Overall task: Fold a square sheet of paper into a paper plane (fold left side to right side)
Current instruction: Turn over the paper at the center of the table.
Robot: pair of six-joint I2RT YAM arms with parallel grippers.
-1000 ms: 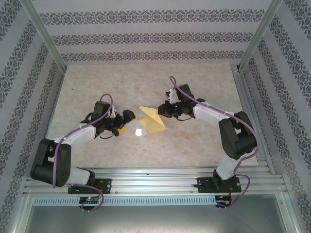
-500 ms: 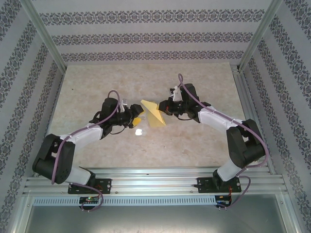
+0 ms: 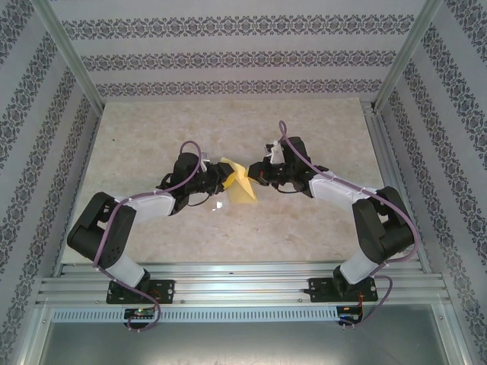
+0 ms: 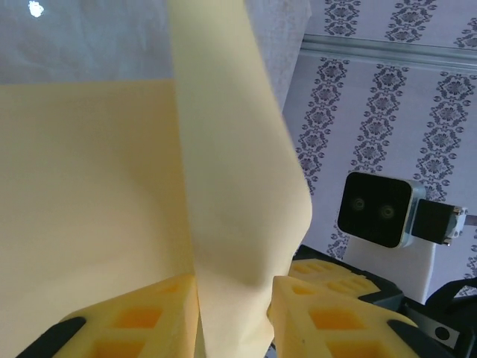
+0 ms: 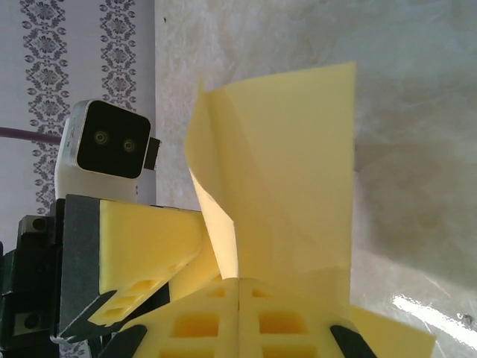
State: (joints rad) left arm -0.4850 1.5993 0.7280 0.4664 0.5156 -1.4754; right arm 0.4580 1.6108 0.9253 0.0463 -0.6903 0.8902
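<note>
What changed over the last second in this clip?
The left gripper swung right and away from its base to the mustard-yellow sheet of paper, and its fingers narrowed around the raised left flap. The right gripper stayed shut on the sheet's right side; the sheet barely shifted.

walls (image 3: 228,57): white, dark floral stripes | tabletop (image 3: 152,129): pale marbled beige | frame (image 3: 243,285): aluminium rails at near edge
</note>
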